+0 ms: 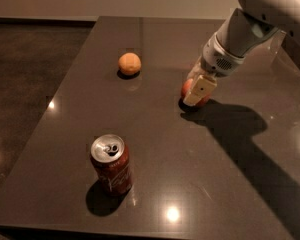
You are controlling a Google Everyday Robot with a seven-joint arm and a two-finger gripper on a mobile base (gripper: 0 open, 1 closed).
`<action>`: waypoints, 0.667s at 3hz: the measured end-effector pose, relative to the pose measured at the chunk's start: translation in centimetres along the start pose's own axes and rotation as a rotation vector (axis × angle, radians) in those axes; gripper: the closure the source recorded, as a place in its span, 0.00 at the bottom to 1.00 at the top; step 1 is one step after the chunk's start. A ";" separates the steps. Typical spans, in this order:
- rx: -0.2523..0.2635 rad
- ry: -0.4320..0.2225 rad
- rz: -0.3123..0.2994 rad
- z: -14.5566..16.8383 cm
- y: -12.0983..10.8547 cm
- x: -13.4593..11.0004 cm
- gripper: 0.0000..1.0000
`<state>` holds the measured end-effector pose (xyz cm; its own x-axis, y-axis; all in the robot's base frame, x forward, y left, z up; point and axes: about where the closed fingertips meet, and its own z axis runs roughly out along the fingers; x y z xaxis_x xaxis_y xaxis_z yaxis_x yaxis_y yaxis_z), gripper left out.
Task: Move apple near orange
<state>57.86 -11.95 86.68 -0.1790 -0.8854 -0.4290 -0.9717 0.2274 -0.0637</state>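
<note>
One high, fairly close camera looks down across the bench point(155, 154) from its near edge, the end effector point(196, 91) right of centre, seemingly at the apple point(187, 87).

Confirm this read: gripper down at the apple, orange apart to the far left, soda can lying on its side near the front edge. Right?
One error: the soda can stands upright, opened top facing up, as the camera view shows. The rest holds: gripper down at the apple, orange apart to the far left.
</note>
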 end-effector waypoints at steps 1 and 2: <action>-0.003 0.006 -0.039 -0.3 -0.3 -2.7 0.95; -0.001 0.010 -0.065 -0.3 -0.7 -4.8 1.00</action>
<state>59.33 -7.97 89.01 -0.1167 -0.9023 -0.4151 -0.9815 0.1687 -0.0908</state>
